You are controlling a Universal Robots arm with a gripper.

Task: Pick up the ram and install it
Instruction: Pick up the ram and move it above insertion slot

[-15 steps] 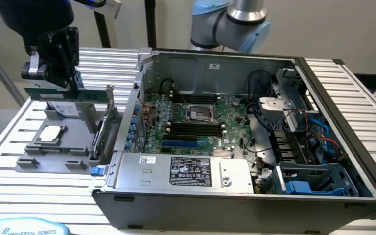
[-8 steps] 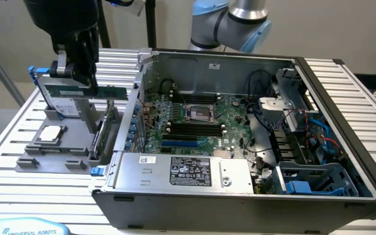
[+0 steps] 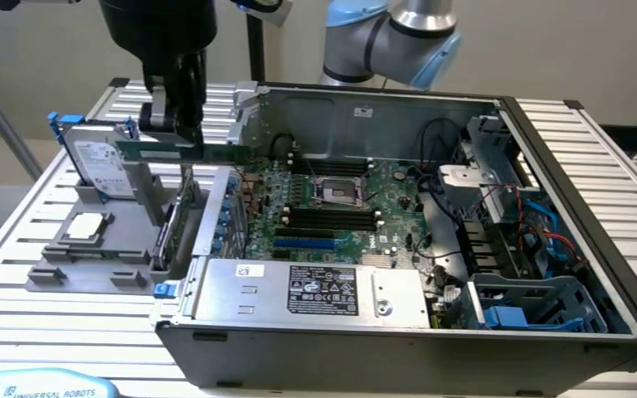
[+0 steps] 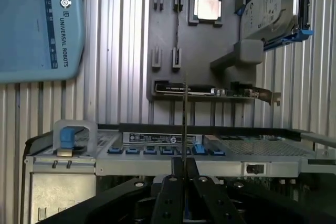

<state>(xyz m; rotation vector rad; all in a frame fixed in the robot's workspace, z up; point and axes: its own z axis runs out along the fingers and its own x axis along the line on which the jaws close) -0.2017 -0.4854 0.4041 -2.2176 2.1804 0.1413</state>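
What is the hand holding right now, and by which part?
The hand is shut on the ram, pinching its two flat faces along the upper long edge, about mid-length. The stick hangs level.

I see the end effector (image 3: 173, 133) gripping the ram (image 3: 213, 153) and holding it level in the air. It is above the grey holder (image 3: 75, 278) and just beside the left wall of the open computer case (image 3: 407, 352). The motherboard (image 3: 341, 199) lies inside the case. A hard drive (image 3: 103, 170) stands in the holder on the slatted surface (image 3: 64, 348).
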